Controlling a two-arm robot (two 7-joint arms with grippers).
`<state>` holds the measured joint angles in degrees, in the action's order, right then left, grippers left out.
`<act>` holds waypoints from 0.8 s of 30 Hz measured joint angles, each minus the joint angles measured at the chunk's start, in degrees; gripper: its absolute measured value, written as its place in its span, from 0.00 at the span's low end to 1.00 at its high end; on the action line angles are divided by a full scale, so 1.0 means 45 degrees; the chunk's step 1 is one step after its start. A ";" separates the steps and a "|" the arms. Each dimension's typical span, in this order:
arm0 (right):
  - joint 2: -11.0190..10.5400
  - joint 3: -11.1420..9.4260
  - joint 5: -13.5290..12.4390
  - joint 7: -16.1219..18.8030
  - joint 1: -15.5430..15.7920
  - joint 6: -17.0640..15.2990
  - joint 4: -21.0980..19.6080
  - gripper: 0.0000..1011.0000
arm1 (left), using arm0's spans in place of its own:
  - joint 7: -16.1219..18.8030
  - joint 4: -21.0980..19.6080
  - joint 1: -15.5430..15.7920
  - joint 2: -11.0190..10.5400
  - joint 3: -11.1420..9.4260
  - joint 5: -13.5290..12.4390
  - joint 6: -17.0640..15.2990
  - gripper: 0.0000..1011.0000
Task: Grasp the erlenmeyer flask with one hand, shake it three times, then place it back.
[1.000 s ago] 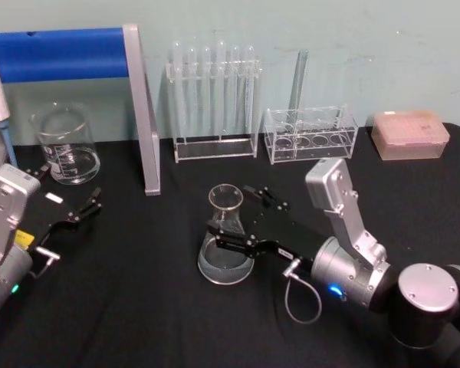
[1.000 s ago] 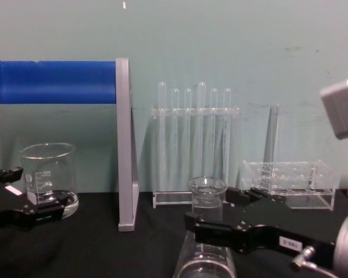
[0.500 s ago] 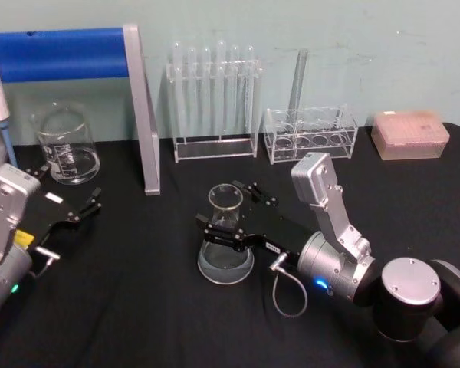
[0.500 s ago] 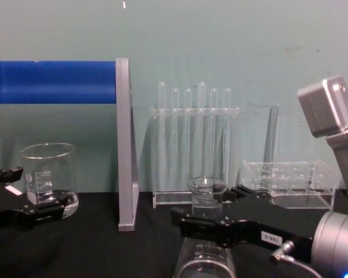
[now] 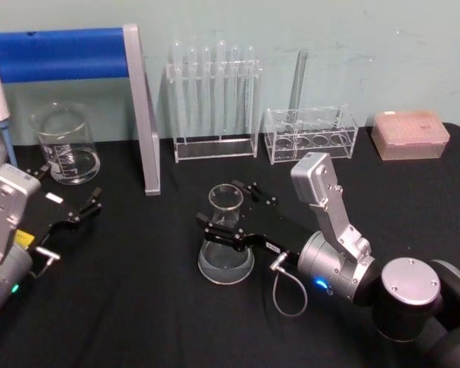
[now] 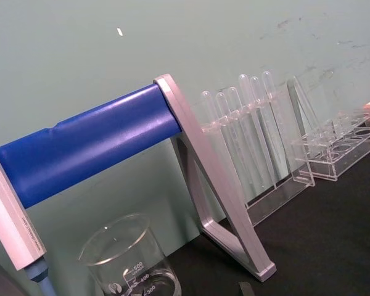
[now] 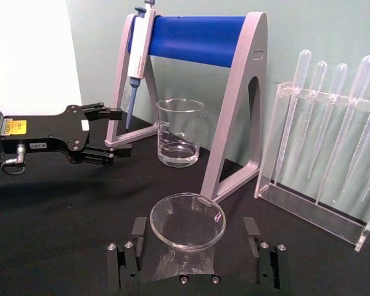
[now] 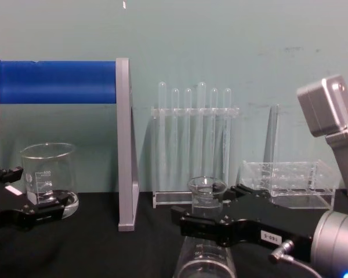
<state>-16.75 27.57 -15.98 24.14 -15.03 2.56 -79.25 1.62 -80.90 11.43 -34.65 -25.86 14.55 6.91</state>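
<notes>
Erlenmeyer flask [image 5: 226, 249] upright, tube rack [image 5: 213, 146] behind | right hand [image 5: 227, 208] spread astride neck, gaps both sides | left hand [image 5: 67, 187] spread near beaker [image 5: 64, 146]

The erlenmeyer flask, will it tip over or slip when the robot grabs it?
Probably steady: the erlenmeyer flask has a wide base. Its smooth clear glass may slip and could break. The flared rim above the right gripper should help.

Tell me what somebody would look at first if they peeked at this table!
Probably the clear erlenmeyer flask standing in the middle of the black table, with the right gripper open, one black finger on each side of its neck. Next, the big blue-barred stand at the back left and the tall test tubes racked by the wall. The left gripper sits open at the left, near a beaker.
</notes>
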 joint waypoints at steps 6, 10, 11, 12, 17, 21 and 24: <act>-0.0009 0.0006 -0.0016 -0.0006 0.0007 0.0000 -0.0008 0.85 | 0.0000 0.0000 0.0000 0.0000 0.0000 0.0000 0.0000 0.99; -0.0014 0.0011 -0.0028 -0.0009 0.0012 -0.0002 -0.0012 0.75 | 0.0000 0.0000 0.0000 0.0000 0.0000 0.0000 0.0000 0.99; -0.0016 0.0011 -0.0032 -0.0009 0.0012 -0.0003 -0.0013 0.71 | 0.0000 0.0000 0.0000 0.0000 0.0000 0.0000 0.0000 0.99; -0.0017 0.0011 -0.0034 -0.0009 0.0012 -0.0004 -0.0014 0.67 | 0.0000 0.0000 0.0001 0.0000 0.0000 0.0000 0.0000 0.99; -0.0020 0.0012 -0.0045 -0.0009 0.0012 -0.0008 -0.0022 0.51 | 0.0000 0.0000 0.0000 0.0000 0.0000 0.0000 0.0000 0.99; -0.0025 0.0012 -0.0046 -0.0010 0.0012 -0.0015 -0.0023 0.44 | 0.0000 0.0000 0.0001 0.0000 0.0000 0.0000 0.0000 0.99; -0.0026 -0.0051 -0.0061 -0.0007 0.0035 -0.0021 -0.0075 0.45 | 0.0000 0.0000 0.0000 0.0000 0.0000 0.0000 0.0000 0.99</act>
<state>-16.86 27.34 -16.26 24.10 -14.87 2.46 -79.59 1.62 -80.90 11.43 -34.65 -25.86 14.55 6.91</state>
